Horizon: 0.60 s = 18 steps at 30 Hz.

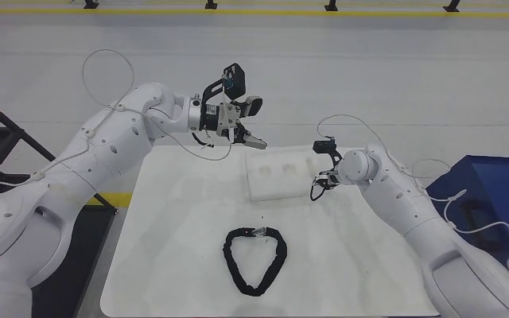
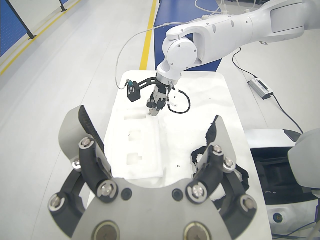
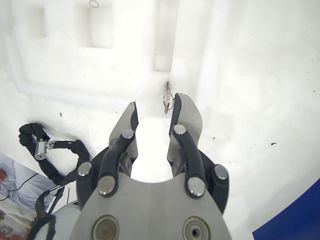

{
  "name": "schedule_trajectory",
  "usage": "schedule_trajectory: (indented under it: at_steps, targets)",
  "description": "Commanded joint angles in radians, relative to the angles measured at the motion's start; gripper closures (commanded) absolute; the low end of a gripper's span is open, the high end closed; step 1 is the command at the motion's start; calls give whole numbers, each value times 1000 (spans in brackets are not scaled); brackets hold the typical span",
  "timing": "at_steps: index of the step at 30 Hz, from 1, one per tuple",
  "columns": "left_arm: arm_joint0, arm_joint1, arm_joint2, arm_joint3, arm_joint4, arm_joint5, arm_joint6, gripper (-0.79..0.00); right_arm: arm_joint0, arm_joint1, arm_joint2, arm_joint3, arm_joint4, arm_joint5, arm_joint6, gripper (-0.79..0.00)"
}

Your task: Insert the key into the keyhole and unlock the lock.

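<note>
Here, the right end effector (image 3: 155,101) hangs open over the foam block (image 1: 280,175), the key (image 3: 168,102) just beside one pad (image 3: 175,111). The chain lock (image 1: 254,258) lies at 6 o'clock on the surface (image 1: 183,238). Closing off-centre could flick the flat key away.

White glossy arms (image 1: 103,151), thin white cables (image 2: 140,32) — grey metal fingers (image 3: 186,111), black ribbed pads (image 3: 174,111), silver screws (image 3: 196,186).

One white panel (image 2: 30,3) carries a dark logo with lettering.
</note>
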Motion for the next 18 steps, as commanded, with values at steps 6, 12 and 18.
schedule_trajectory:
  at_steps: [6, 12, 18]
  targets:
    - [0, 0, 0, 0, 0, 0, 0, -785, 7, -24, -11, 51, -5, -3, -22, -209]
    - [0, 0, 0, 0, 0, 0, 0, -785, 20, -54, -29, 107, -11, -3, -39, -148]
    - [0, 0, 0, 0, 0, 0, 0, -785, 35, -84, -47, 164, -29, 21, -55, -114]
